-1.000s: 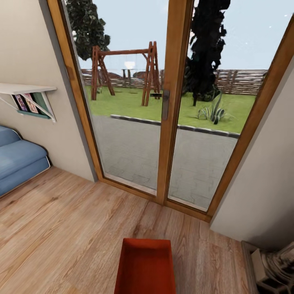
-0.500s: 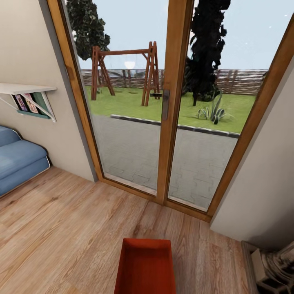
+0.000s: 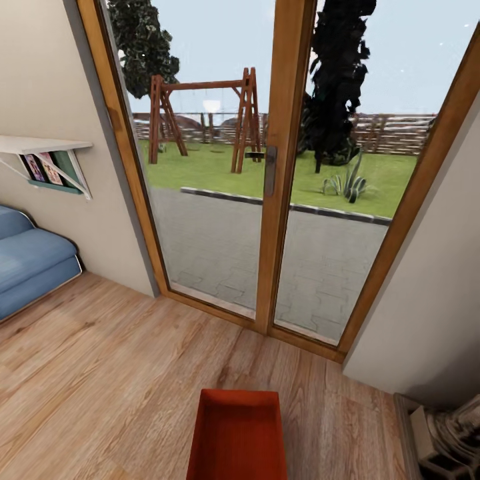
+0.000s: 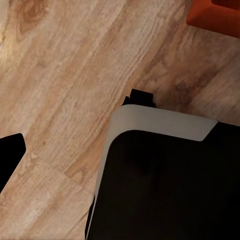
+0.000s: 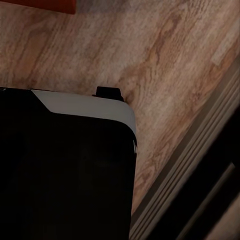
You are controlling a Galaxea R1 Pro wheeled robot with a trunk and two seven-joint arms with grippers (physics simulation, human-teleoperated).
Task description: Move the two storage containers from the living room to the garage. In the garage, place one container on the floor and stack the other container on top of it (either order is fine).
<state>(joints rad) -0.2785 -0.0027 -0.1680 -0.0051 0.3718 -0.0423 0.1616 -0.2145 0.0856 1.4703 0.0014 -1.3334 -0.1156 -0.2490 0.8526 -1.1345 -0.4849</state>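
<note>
An orange-red bin sits on the light plank floor of the living room, straight ahead and low in the head view, open side up, its far rim at an angle to the glass doors. Its near end runs off the lower edge of the picture. A bare strip of floor lies between the bin and the door sill.

To the left, a blue sofa stands against the beige wall, with a small white shelf above it holding a few pictures. To the right, by the other wall, a pile of grey blocks rests on the floor. Through the glass I see paving, a lawn, a wooden swing frame, dark trees and a slat fence.

The left wrist view looks down at the planks, with a dark body with a pale edge taking up much of it, and an orange-red corner of a bin at the picture's edge. The right wrist view is much the same: a dark body, planks, a grey strip along the wall foot, and a sliver of orange-red bin at the edge.

I cannot tell whether the left claw or the right claw is wide or narrow; their fingers are not clear in these views.
</note>
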